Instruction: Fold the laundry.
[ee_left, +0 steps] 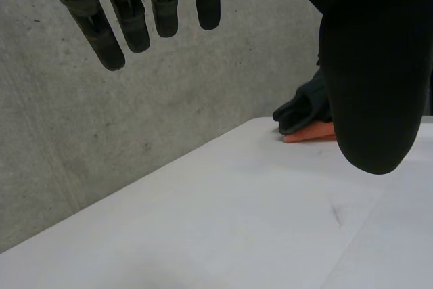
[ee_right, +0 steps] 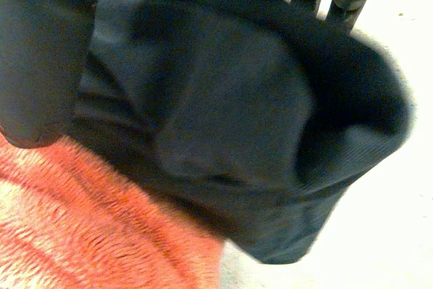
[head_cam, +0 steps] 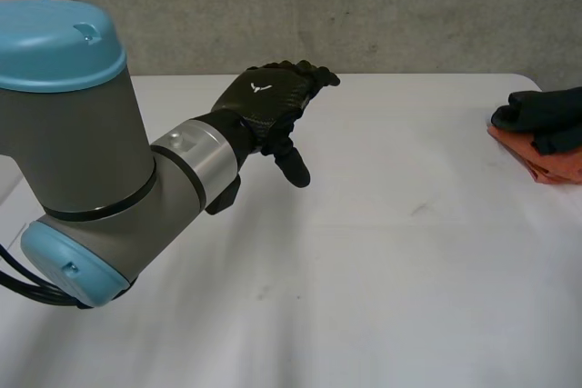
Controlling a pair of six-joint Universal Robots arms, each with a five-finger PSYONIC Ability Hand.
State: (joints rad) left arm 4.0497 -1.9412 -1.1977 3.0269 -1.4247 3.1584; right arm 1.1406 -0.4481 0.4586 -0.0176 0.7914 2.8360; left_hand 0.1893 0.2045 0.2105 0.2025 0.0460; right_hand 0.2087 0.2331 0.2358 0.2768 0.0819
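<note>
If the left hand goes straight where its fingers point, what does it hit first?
Probably the concrete wall past the table; depth is unclear. The left hand hangs open above it, and the orange cloth lies off to the side.

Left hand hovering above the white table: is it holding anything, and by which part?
Nothing. The left hand hangs over the white table with its fingers straight and spread, empty.

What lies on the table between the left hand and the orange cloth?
Nothing: in the head view the white table is bare between the left hand and the orange cloth.
</note>
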